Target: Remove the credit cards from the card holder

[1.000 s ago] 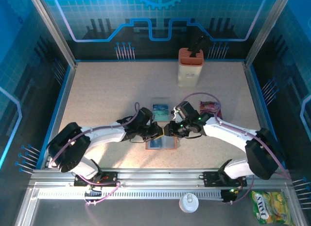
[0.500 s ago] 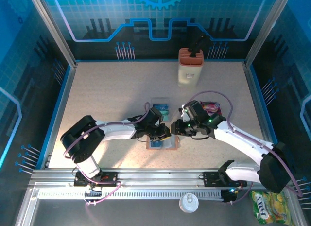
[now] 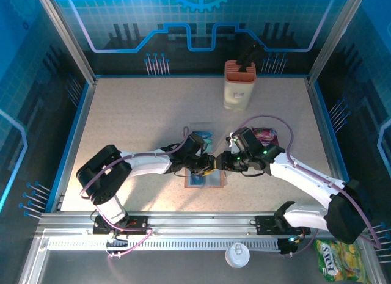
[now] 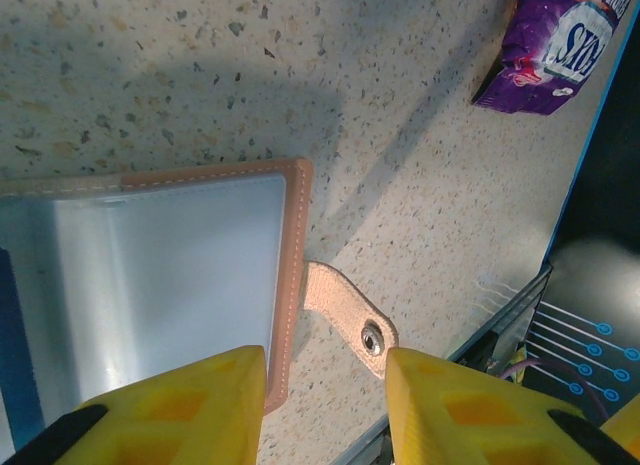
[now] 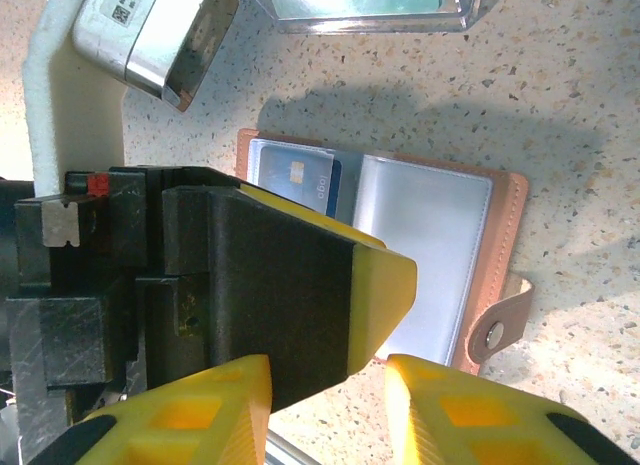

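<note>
**Left fingers spread open over the card holder**

The left fingers [image 4: 180, 405] have just parted and grip nothing above the open card holder [image 5: 420, 235], which lies flat on the bench [image 4: 200, 65]. The right fingers [image 5: 190, 405] stand apart, also empty. A blue credit card [image 5: 300, 180] sits pocketed, so pulling remains.

Purple snack pkt [image 4: 553, 45]: white letters, cropped, approx. "KIS". Blue card [image 5: 300, 180]: tiny print, was illegible. Green-yellow pkt [image 3: 338, 259]: unclear.
</note>
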